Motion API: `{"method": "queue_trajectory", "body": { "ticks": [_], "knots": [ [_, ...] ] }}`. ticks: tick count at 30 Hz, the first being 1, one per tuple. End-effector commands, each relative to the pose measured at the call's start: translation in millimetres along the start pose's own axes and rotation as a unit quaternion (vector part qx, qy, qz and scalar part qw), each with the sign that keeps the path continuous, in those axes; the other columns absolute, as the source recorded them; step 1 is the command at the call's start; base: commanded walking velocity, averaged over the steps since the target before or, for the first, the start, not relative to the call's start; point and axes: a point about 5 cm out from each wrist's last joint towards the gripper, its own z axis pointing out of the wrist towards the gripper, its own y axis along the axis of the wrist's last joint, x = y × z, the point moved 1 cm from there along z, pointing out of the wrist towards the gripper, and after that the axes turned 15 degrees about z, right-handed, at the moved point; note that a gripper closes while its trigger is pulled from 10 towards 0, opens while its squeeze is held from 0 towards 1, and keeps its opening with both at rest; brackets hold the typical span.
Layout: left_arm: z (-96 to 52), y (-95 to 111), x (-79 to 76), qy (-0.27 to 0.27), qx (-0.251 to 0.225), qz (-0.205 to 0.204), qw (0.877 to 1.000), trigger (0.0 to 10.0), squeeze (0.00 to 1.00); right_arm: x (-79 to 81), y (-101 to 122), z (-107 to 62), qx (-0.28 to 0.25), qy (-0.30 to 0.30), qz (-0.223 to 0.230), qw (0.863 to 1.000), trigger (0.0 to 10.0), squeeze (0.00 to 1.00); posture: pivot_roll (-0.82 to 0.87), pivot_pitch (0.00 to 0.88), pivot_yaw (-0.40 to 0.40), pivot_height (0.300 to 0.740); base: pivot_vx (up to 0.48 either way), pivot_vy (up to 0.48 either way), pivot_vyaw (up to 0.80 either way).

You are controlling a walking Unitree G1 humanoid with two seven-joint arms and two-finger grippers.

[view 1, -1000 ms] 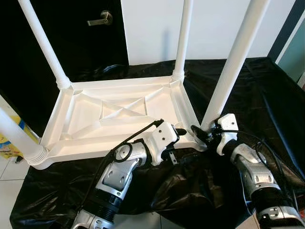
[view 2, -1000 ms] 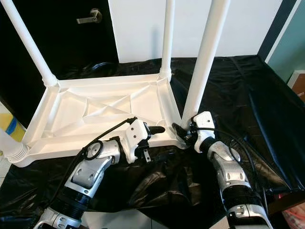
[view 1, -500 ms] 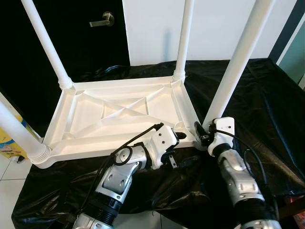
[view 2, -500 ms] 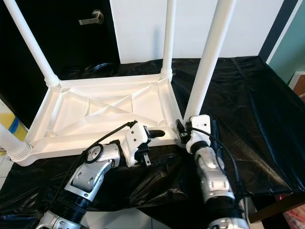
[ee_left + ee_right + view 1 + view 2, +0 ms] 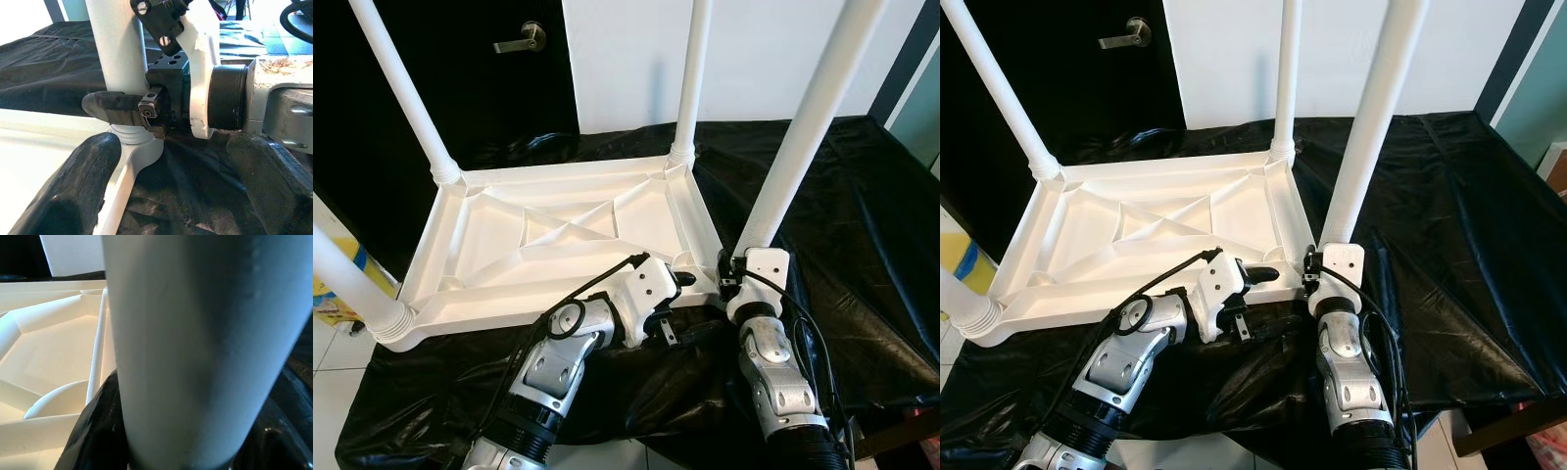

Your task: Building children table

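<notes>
Your white moulded-plastic children's table (image 5: 558, 240) lies upside down on a tabletop draped in crinkled, glossy black plastic sheeting (image 5: 862, 225), its underside a shallow tray stiffened by crossed ribs. Four smooth, round, tapering legs rise from ribbed screw collars at the corners, with a white wall and a dark door with a metal lever handle (image 5: 521, 39) behind.

The near-right leg (image 5: 798, 137) is where your right hand (image 5: 1312, 277) works: its two matte black fingers (image 5: 100, 431) sit on opposite sides of the leg's base, closed around it just above the collar, the white wrist housing pressed close.

Your left hand (image 5: 677, 279) reaches in just beside the same corner, its rough-textured black fingers (image 5: 73, 191) spread wide apart and holding nothing, one fingertip over the table's rim, the other above the black sheeting.
</notes>
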Motion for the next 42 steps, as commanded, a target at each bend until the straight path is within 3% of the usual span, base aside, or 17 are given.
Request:
{"method": "queue_trajectory", "body": {
  "ticks": [1,3,4,5,6,12,20,21,25,32,33,42],
  "knots": [
    [1.1,0.5,5.4,0.027,0.009,0.006,1.000,10.0,0.00,-5.3,-14.8,-5.0,0.040,-0.012,0.006,0.999,10.0,0.00,-0.15,0.000,0.031,0.740,0.000,0.000,0.00],
    [0.9,0.4,5.4,0.027,0.009,0.006,1.000,10.0,0.00,-3.8,-11.3,-4.3,0.030,-0.011,0.001,0.999,10.0,0.00,-0.15,0.000,0.031,0.740,0.000,0.000,0.00],
    [0.5,0.3,5.3,0.027,0.010,0.007,1.000,10.0,0.00,-2.6,-10.3,-3.9,0.029,-0.004,0.000,1.000,10.0,0.27,-0.15,0.000,0.028,0.740,0.000,0.000,0.00],
    [0.5,0.3,5.3,0.027,0.010,0.007,1.000,10.0,0.00,-2.6,-10.3,-3.9,0.029,-0.004,0.000,1.000,10.0,0.27,-0.15,0.000,0.028,0.740,0.000,0.000,0.00],
    [0.1,0.0,5.0,0.028,0.010,0.007,1.000,10.0,0.00,-0.8,-8.2,-3.6,0.026,0.011,0.001,1.000,10.0,1.00,-0.15,0.000,0.026,0.740,0.000,0.000,0.00],
    [-0.5,-0.2,5.6,0.031,0.011,0.008,0.999,10.0,0.00,0.5,-2.2,-4.8,0.012,0.039,0.005,0.999,10.0,1.00,-0.14,0.000,0.020,0.740,0.000,0.000,0.00],
    [-2.6,0.1,6.8,0.039,0.013,0.003,0.999,10.0,0.00,-12.6,6.5,-9.7,0.011,0.097,0.010,0.995,10.0,1.00,-0.13,0.002,0.010,0.740,0.000,0.000,0.00],
    [-4.9,-1.3,6.0,0.040,0.016,0.002,0.999,10.0,0.00,-19.8,9.0,-12.2,0.017,0.129,0.014,0.991,10.0,0.00,-0.12,0.002,0.013,0.740,0.000,0.000,0.00],
    [-6.2,-2.6,4.5,0.037,0.017,-0.001,0.999,10.0,0.00,-24.3,10.5,-14.1,0.022,0.162,0.008,0.987,10.0,0.00,-0.13,0.003,0.018,0.740,0.000,0.000,0.00],
    [-8.9,-1.5,3.7,0.028,0.012,-0.006,1.000,10.0,0.00,-33.6,14.4,-9.6,0.055,0.254,-0.012,0.966,10.0,0.00,-0.12,0.000,0.025,0.740,0.000,0.000,0.00],
    [-10.3,-1.3,4.3,0.029,0.011,-0.009,0.999,10.0,0.00,-34.2,16.9,-3.3,0.067,0.284,-0.025,0.956,10.0,0.00,-0.12,0.000,0.032,0.740,0.000,0.000,0.00],
    [-11.6,0.6,4.2,0.021,0.010,-0.010,1.000,10.0,0.00,-24.7,18.6,17.7,0.091,0.342,-0.052,0.934,10.0,0.00,-0.12,0.000,0.043,0.740,0.000,0.000,0.00]
  ]
}}
